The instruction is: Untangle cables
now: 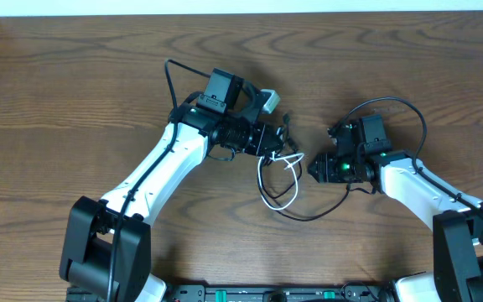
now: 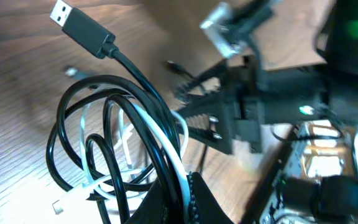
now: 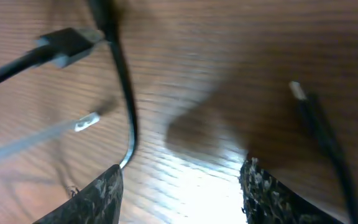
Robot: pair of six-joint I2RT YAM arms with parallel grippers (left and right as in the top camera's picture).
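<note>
Overhead view: two white arms meet over the wooden table [image 1: 57, 84], with the cables [image 1: 280, 191] lying between them. The left gripper [image 2: 182, 196] is pinched narrowly on a looped bundle: one white cord [image 2: 82, 191] coiled among black ones, whose number I cannot tell. The right gripper [image 3: 182, 193] is spread wide, and its fingers [image 3: 101, 196] hold nothing. A black cable passes just beside one finger. Three plug ends [image 3: 67, 43] lie before it.

Left hand [image 1: 283, 138] seemingly clamped, right [image 3: 180, 185] spread
</note>
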